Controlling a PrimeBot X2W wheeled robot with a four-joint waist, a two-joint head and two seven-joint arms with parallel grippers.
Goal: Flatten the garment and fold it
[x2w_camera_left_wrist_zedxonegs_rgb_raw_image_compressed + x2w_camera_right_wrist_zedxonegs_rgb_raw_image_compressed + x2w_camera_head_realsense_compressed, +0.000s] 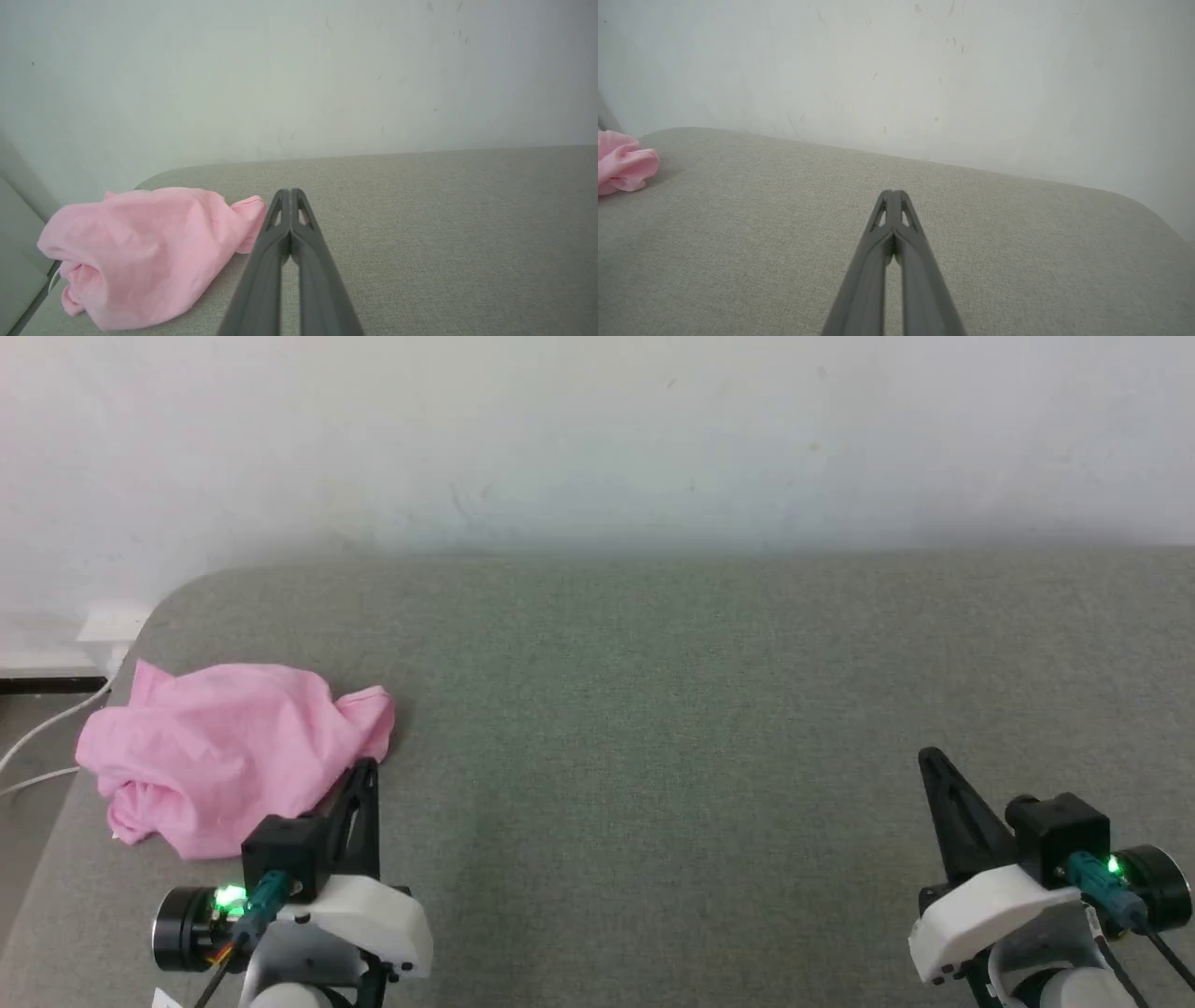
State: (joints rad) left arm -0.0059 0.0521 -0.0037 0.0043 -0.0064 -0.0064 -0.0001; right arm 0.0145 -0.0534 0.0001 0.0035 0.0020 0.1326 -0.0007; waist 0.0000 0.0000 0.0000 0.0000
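We see the crumpled pink shorts [224, 756] heaped by the left edge of the grey fabric-covered desk [653, 709]. Our left end effector [366, 767], fingers pressed together, sits just beside them; our right end effector [926, 758], likewise pressed together, is well apart.

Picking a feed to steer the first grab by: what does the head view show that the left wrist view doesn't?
Head view adds: the right pincer, shut, far from the crumpled light pink fabric garment, plus white cables past the grey woven surface's left edge. Left wrist view adds: the left pincer up close, its dark tips pressed together beside the garment's nearest fold. Both share: the garment bunched at that surface's left end, the left pincer, the plain white wall.
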